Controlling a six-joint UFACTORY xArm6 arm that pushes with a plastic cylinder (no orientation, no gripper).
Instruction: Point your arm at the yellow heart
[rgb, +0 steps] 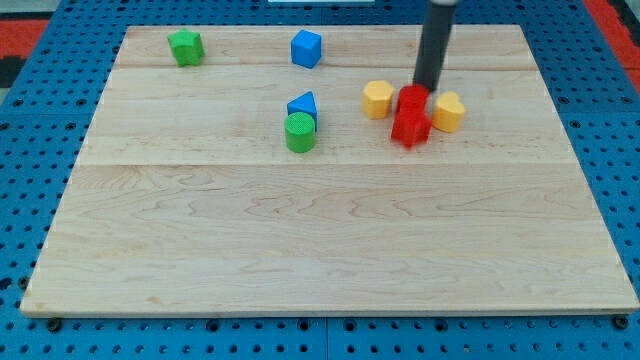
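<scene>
- My tip (427, 90) meets the wooden board (320, 250) in the upper right part of the view, its very end just at the top edge of the red blocks (411, 115) and partly screened by them.
- There are no jaws here to stand apart or together: the arm ends in a plain dark rod, carrying nothing.
- Two yellow blocks flank the red pair. The yellow block at the view's right (449, 111) touches the red blocks and looks notched on top, so it is probably the yellow heart, though the shape is small and soft in this view.
- From the tip, that block lies at about four o'clock, very near.
- The other yellow block (377, 99) sits at about nine o'clock from the tip, just beside the red pair.
- The blue block (302, 105) and green cylinder (299, 133) touch one another farther off at nine o'clock, well apart from the tip.
- A short swing toward four o'clock would likely bring the tip to the heart; the red blocks crowd the path.
</scene>
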